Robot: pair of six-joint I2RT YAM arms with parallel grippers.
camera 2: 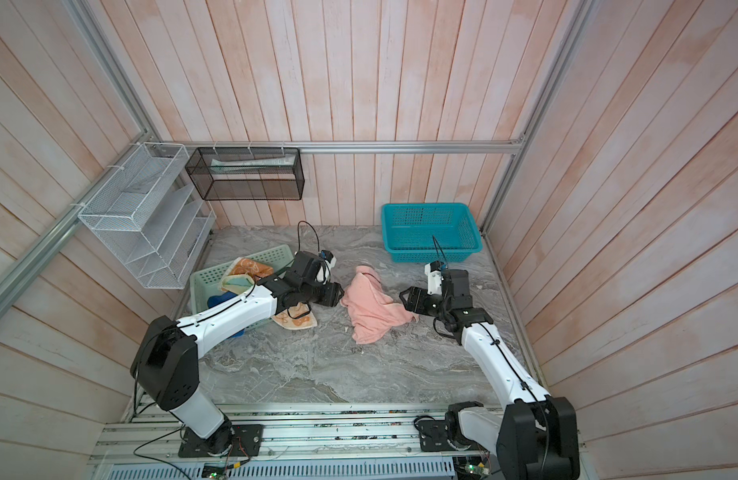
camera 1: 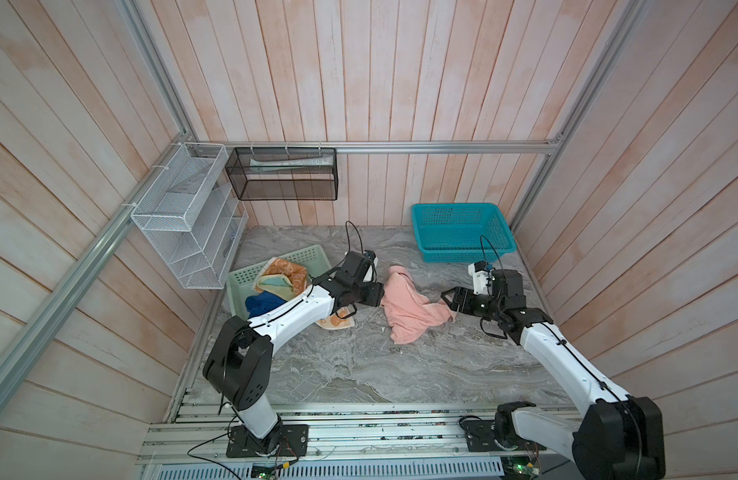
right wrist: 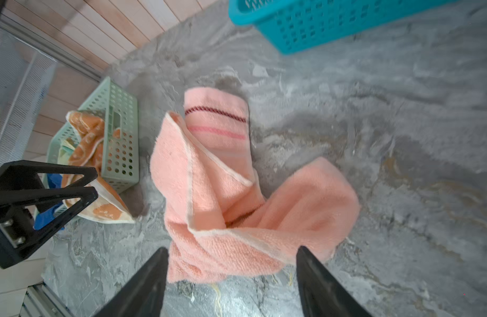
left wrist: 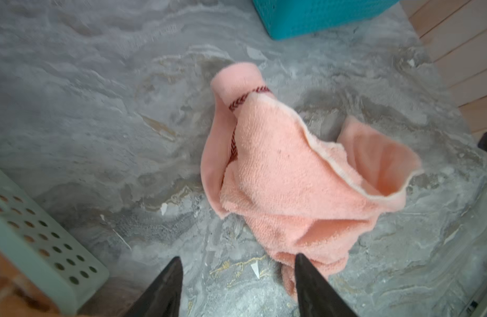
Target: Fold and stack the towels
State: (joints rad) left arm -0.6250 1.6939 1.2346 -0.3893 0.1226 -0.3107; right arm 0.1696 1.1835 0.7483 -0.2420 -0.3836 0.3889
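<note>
A salmon-pink towel (camera 1: 409, 309) (camera 2: 371, 309) lies crumpled in the middle of the marble table. My left gripper (camera 1: 379, 293) (left wrist: 238, 258) stands open at its left edge. Only bare table shows between the jaws, and a fold of the pink towel (left wrist: 291, 178) lies by one finger. My right gripper (camera 1: 448, 300) (right wrist: 232, 249) is open at the right edge, with the pink towel's hem (right wrist: 237, 192) just ahead of its tips. An orange-and-cream towel (camera 1: 284, 272), a pale yellow one (camera 1: 276, 284) and a blue one (camera 1: 263, 303) sit in the mint-green basket (camera 1: 307, 254).
Part of the orange-and-cream towel (camera 1: 336, 322) hangs out of the basket onto the table under my left arm. A teal basket (camera 1: 467, 253) (camera 2: 431, 253) stands at the back right. A white wire rack (camera 1: 184, 216) and a black mesh rack (camera 1: 282, 174) hang on the walls.
</note>
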